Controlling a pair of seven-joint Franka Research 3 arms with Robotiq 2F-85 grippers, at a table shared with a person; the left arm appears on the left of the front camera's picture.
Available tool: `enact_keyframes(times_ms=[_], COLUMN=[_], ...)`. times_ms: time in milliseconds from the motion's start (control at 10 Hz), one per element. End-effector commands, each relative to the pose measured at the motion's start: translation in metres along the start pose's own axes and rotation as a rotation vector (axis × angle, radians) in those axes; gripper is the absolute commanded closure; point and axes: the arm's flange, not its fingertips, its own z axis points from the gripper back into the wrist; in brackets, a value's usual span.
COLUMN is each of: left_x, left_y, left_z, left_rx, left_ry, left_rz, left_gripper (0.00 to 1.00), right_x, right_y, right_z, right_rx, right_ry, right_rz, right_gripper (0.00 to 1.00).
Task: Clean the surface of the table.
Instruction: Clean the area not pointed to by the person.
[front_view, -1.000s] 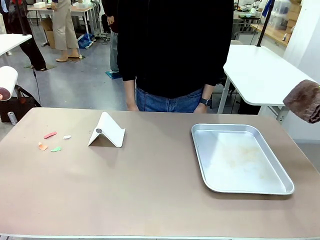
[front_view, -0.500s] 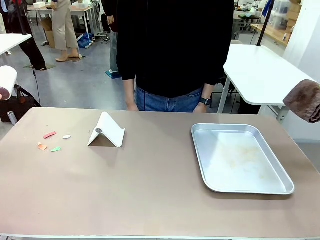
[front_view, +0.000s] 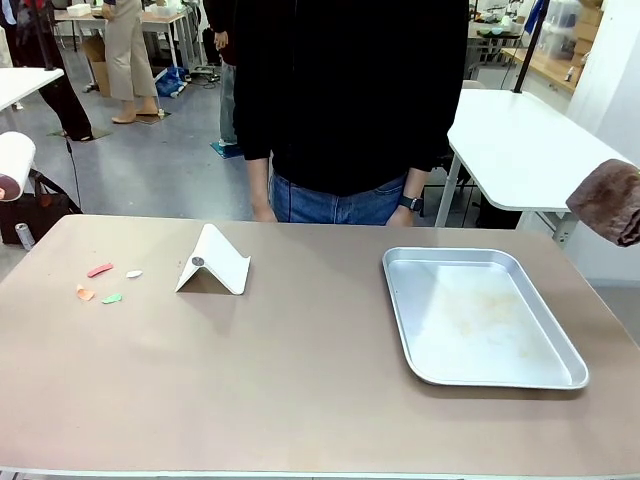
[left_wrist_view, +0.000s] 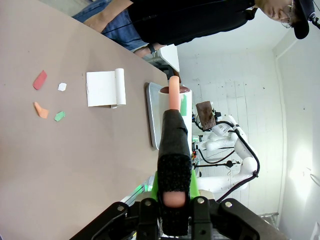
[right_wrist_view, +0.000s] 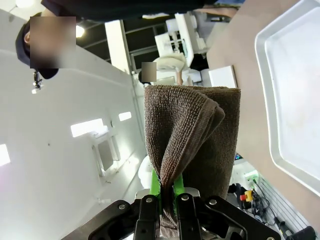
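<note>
The beige-brown table (front_view: 300, 380) carries a few small scraps (front_view: 100, 283), red, white, orange and green, near its left end. They also lie on the table (left_wrist_view: 75, 165) as scraps (left_wrist_view: 47, 95) in the left wrist view. My left gripper (left_wrist_view: 173, 197) is shut on the black handle of a lint roller (left_wrist_view: 172, 130), whose white roll (front_view: 12, 165) hangs off the table's left edge. My right gripper (right_wrist_view: 167, 192) is shut on a folded brown towel (right_wrist_view: 192, 135). That towel (front_view: 610, 200) hangs in the air beyond the table's right edge.
A silver tray (front_view: 480, 255) lies on the right half of the table. A white folded card stand (front_view: 215, 262) sits left of centre. A person in a black top (front_view: 350, 90) stands at the far edge, hands low. A white table (front_view: 520, 150) stands behind on the right.
</note>
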Motion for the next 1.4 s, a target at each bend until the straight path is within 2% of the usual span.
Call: enact_keyframes(times_ms=[0, 100, 200, 300, 400, 500, 600, 900, 1300], left_x=[0.0, 0.003, 0.01, 0.012, 0.017, 0.023, 0.023, 0.028, 0.05], left_y=[0.0, -0.009, -0.015, -0.014, -0.009, 0.003, 0.015, 0.054, 0.093], left_z=[0.0, -0.004, -0.009, -0.014, -0.021, -0.03, -0.037, -0.054, -0.07], left_rx=[0.0, 0.093, 0.17, 0.239, 0.285, 0.388, 0.436, 0.495, 0.459], left_ry=[0.0, 0.028, 0.076, 0.084, 0.108, 0.082, 0.092, 0.124, 0.076], left_rz=[0.0, -0.047, -0.047, -0.046, -0.032, -0.021, -0.008, 0.084, 0.206], left_gripper=[0.78, 0.78, 0.78, 0.78, 0.78, 0.78, 0.78, 0.78, 0.78], right_x=[-0.003, -0.003, -0.003, -0.003, -0.003, -0.003, -0.003, -0.003, -0.003], right_y=[0.006, 0.006, 0.006, 0.006, 0.006, 0.006, 0.006, 0.006, 0.006], right_z=[0.0, 0.0, 0.0, 0.0, 0.0, 0.0, 0.0, 0.0, 0.0], right_rx=[0.003, 0.003, 0.003, 0.003, 0.003, 0.003, 0.003, 0.003, 0.003], right_ry=[0.006, 0.006, 0.006, 0.006, 0.006, 0.006, 0.006, 0.006, 0.006], right_rz=[0.006, 0.006, 0.006, 0.006, 0.006, 0.006, 0.006, 0.006, 0.006], right_gripper=[0.98, 0.98, 0.98, 0.98, 0.98, 0.98, 0.98, 0.98, 0.98])
